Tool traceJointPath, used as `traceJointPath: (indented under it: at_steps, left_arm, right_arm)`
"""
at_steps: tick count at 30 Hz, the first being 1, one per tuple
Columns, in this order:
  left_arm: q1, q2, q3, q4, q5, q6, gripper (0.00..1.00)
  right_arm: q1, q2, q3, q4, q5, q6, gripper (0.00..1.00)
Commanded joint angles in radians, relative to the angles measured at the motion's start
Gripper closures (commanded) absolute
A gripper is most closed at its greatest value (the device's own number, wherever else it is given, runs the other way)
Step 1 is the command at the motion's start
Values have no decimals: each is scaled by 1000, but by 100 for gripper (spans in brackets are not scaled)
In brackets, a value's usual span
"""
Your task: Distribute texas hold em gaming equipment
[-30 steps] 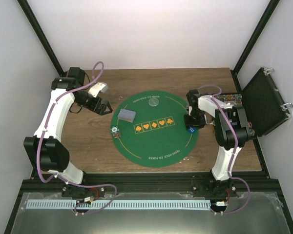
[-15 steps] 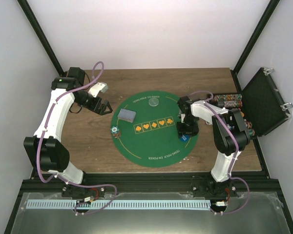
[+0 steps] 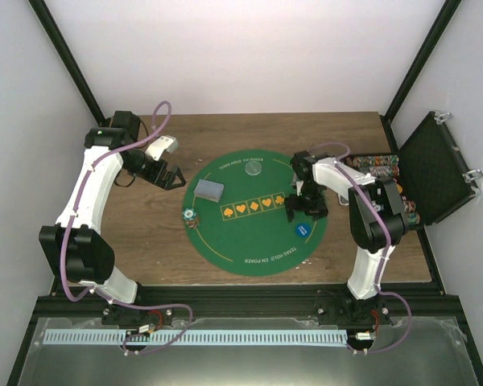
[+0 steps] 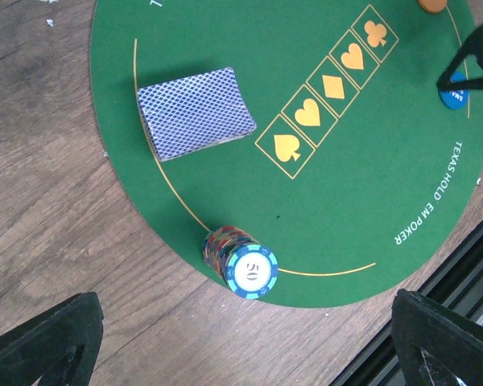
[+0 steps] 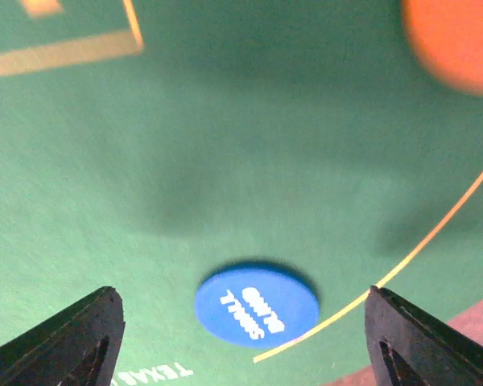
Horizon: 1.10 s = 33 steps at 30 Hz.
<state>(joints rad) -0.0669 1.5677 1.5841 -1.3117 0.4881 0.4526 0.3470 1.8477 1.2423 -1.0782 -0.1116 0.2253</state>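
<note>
Blue disc lies free on the green mat near the spread right fingers, left fingers also apart and empty, chip rows in the open case.

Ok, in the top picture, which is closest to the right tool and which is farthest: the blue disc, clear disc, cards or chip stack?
1. blue disc: right beside the right tool, on the right of the mat.
2. clear disc: on the mat's far side.
3. cards: on the mat's left part.
4. chip stack: at the mat's left edge.
</note>
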Motion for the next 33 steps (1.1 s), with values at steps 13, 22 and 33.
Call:
traceJointPath:
  at_steps: [13, 22, 33]
  left_arm:
    - [7, -28, -6, 2, 14, 10, 1]
    - [6, -21, -11, 12, 0, 3, 1]
    - [7, -22, -9, 12, -12, 0, 1]
  right_arm:
    - [-174, 245, 378, 81, 34, -119, 0]
    - [-167, 272, 318, 64, 38, -120, 23]
    - [-149, 214, 240, 28, 106, -108, 37]
